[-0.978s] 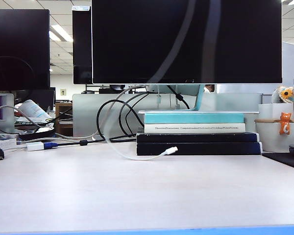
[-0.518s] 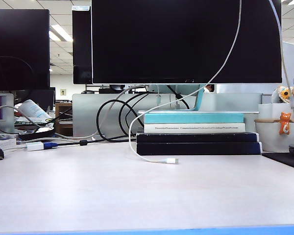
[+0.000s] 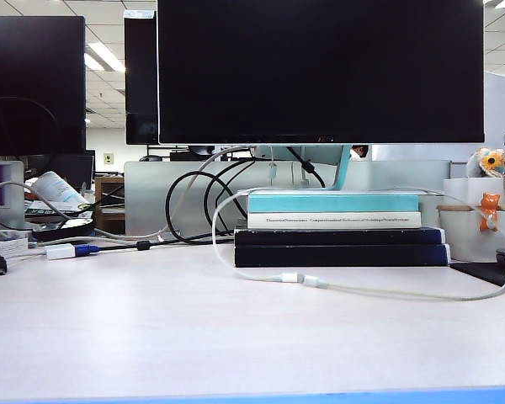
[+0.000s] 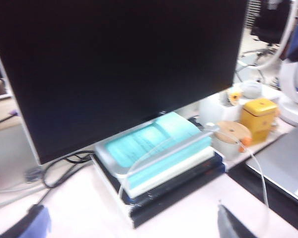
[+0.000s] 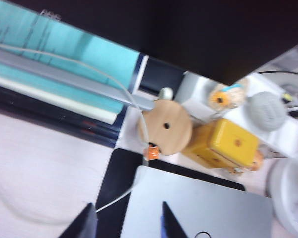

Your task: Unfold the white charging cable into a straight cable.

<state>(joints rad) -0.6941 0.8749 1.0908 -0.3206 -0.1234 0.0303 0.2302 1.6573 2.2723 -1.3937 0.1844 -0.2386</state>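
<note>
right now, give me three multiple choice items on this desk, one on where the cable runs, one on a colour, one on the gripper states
1. Where does the white charging cable run?
A. over the book stack and around onto the desk
B. coiled on the laptop
C. hanging off the front desk edge

2. What colour is the top book in the stack?
A. red
B. turquoise
C. yellow

3. How do the grippers stand?
A. both shut on the cable
B. left shut, right open
C. both open and empty

Answers:
1. A, the exterior view shows it crossing the stack top and looping down both sides to the desk.
2. B, its cover is turquoise.
3. C, the left gripper and right gripper show parted fingers with nothing between.
</note>
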